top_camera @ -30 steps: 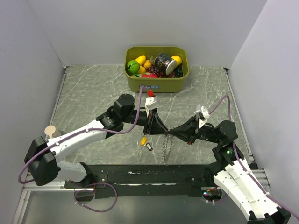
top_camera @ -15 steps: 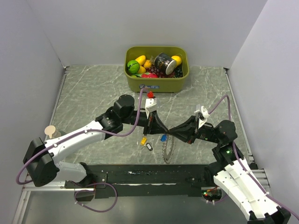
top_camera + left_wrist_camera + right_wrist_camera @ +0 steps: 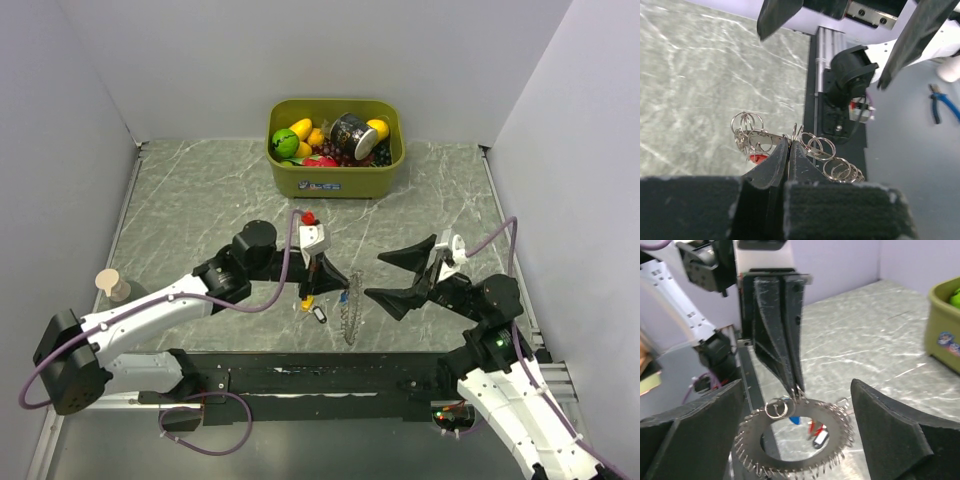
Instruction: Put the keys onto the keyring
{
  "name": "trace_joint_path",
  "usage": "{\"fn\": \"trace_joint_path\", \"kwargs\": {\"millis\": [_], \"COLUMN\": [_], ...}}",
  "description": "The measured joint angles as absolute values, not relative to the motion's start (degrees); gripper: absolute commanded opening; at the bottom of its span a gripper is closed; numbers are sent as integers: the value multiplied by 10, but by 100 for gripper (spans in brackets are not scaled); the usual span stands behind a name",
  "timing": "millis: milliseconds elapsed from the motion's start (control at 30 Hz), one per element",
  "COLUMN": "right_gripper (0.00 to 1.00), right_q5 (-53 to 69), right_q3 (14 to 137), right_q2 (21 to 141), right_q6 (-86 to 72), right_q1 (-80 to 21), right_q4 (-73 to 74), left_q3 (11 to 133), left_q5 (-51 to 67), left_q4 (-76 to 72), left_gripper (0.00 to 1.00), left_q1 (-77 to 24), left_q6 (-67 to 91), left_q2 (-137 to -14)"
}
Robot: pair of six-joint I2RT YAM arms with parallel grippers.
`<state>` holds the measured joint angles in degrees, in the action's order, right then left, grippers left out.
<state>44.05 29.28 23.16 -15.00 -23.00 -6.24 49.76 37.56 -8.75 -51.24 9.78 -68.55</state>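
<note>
Left fingers (image 3: pixel 771 325) are pinched shut on the keyring (image 3: pixel 795 440) at its top rim, hanging it upright over the bench (image 3: pixel 200 220), probably to steady it for threading. Right fingers (image 3: pixel 695 415) gape wide either side, holding nothing. Keys (image 3: pixel 307 301) lie just beside it.

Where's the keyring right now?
The keyring hangs edge-on from the shut left gripper, centre of the top view near the table's front edge, the open right gripper beside it.

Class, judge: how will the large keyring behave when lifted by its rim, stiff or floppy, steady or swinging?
Probably stiff: the keyring holds its round shape pinched at one rim point by the left gripper. Its small loops look loose, so likely to swing and snag.
</note>
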Motion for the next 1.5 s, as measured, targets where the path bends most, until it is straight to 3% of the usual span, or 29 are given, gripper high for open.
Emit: {"fn": "trace_joint_path", "kwargs": {"millis": [167,567,1000,1267,1500], "right_gripper": [100,100,99,88,62], "right_q5": [416,372,283,223,236], "right_q3": [303,304,310,387,404], "right_q2": [225,269,468,691,815], "right_q6": [-133,-119,-152,-189,-177], "right_q1": [-230,-230,-273,-372,-415], "right_q4": [-39,4,52,86,46], "left_q3": [471,458,520,529,529], "left_q5": [335,168,71,37,31], "left_q4": [-88,-38,102,150,158], "left_gripper": [1,1,1,1,1], "left_q1": [-512,-506,-419,-411,-410], "left_q6": [70,41,43,43,43], "left_q2": [-642,-510,-468,-448,-430]}}
